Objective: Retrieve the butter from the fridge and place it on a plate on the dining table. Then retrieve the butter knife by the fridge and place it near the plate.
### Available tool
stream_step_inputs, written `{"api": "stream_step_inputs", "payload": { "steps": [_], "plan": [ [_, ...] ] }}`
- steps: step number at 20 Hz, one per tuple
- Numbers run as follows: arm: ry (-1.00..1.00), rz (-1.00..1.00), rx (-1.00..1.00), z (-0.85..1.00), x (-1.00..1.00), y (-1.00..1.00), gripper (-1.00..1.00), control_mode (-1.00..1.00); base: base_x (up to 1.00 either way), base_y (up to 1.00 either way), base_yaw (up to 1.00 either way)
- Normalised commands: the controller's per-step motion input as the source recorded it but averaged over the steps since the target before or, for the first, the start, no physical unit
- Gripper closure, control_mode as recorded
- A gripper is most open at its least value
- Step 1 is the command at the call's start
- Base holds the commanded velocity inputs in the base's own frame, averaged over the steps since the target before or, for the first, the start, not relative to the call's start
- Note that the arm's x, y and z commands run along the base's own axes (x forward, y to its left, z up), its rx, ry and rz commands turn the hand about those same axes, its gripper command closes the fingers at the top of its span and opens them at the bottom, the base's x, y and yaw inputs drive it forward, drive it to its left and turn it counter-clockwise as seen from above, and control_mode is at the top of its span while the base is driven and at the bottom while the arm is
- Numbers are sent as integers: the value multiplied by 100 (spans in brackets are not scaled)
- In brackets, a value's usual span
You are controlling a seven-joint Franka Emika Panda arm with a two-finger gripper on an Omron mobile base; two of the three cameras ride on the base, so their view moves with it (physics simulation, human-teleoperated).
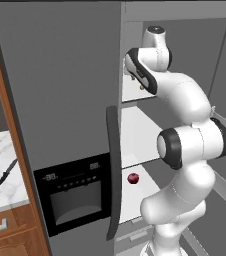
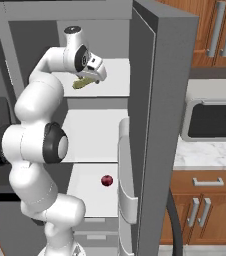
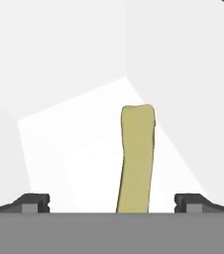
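2 dark fingertips of my end effector (image 3: 111, 203) stand spread wide, nothing pinched yet, with the thin yellowish-olive butter stick (image 3: 136, 158) running lengthwise between them, nearer the right tip. Butter lies on the top white shelf (image 2: 112, 75) of the tall grey 2-door fridge (image 1: 60, 85), right door swung open; in the right base view it shows just under my hand (image 2: 85, 83).

Step in hand, as I judge it: grasp the butter. To do it well I should shift slightly so the stick is centred, go down until the tips straddle it near the shelf, then squeeze across its narrow width, not along its length. It looks slim and maybe slippery, so a mid-stick grip seems safest.

Around: 1 small round red fruit (image 1: 133, 178) on a lower shelf, well apart from the butter, no obstacle. Slim dark butter knife (image 1: 6, 172) lies on the marble surface (image 1: 0, 192) left of the fridge, for later. Open door (image 2: 160, 125) and fridge ceiling above leave tight room for pulling out.
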Motion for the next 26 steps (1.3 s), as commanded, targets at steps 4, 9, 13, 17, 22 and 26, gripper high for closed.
{"api": "stream_step_inputs", "payload": {
  "steps": [4, 9, 13, 17, 22, 26],
  "plan": [
    [1, 0, 0, -18, 0, 0, -100, -100, 0, 0, 0],
    [2, 0, 0, -23, 0, 0, 100, -100, 0, 0, 0],
    [1, 0, 0, -16, 0, 0, 100, -100, 0, 0, 0],
    [0, 0, 0, -2, -2, 0, 100, -100, 0, 0, 0],
    [0, 10, 0, 0, -29, -19, 100, -100, 0, 0, 0],
    [0, 15, 0, 0, -31, -19, 100, -100, 0, 0, 0]
  ]
}}
